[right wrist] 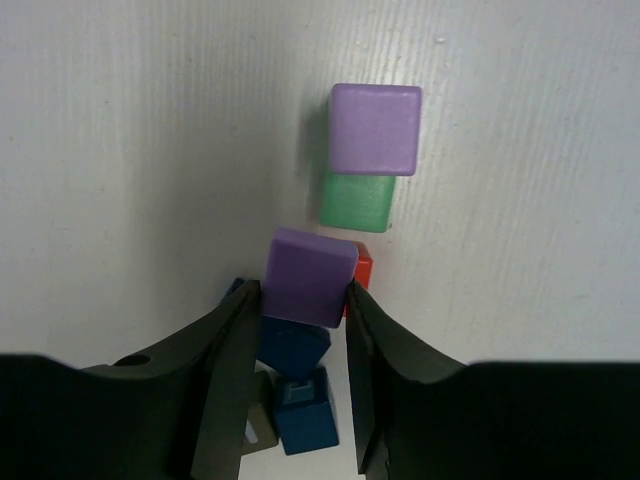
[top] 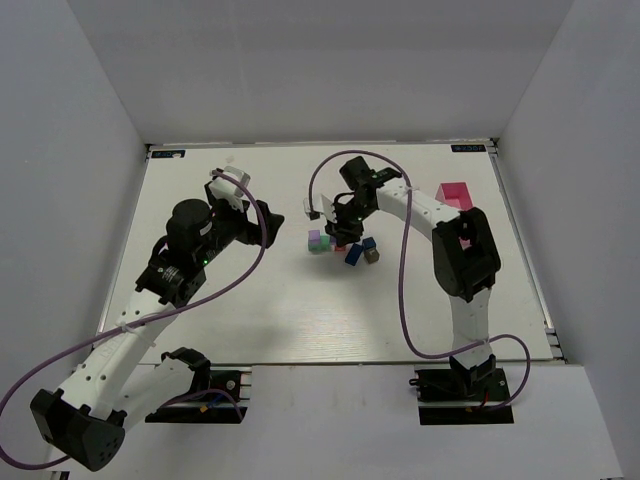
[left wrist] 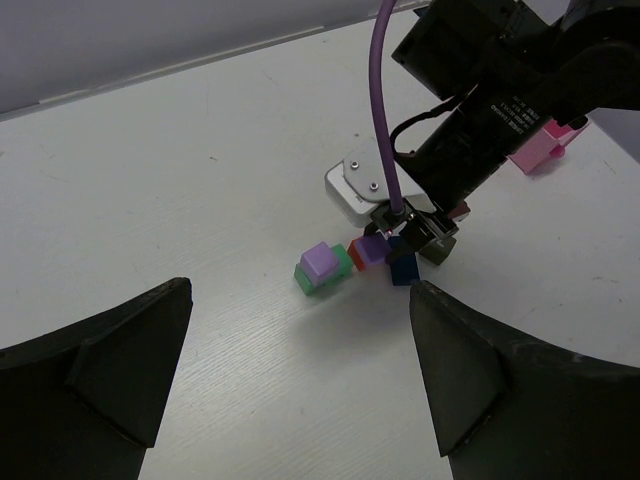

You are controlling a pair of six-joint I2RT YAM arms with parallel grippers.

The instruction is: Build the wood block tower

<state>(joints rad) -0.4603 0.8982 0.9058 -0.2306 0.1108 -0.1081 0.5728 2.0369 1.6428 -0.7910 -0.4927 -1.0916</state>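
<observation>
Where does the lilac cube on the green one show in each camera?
Top external: lilac cube near picture centre, just left of the right gripper.
Left wrist: frame centre, on the green cube.
Right wrist: top centre, beyond the gripper.
Shared landmark: right gripper, shut on a second lilac block.

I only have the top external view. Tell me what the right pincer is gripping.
Observer: The right wrist view shows the right pincer shut on a lilac block, one finger on each side.
Operator: Report what is under it.
Observer: Beneath it, blue blocks lie between the fingers, and a red-orange block peeks out beside it.
Operator: Give me the left pincer.
Observer: The left wrist view shows the left pincer open and empty, back from the blocks.
</observation>
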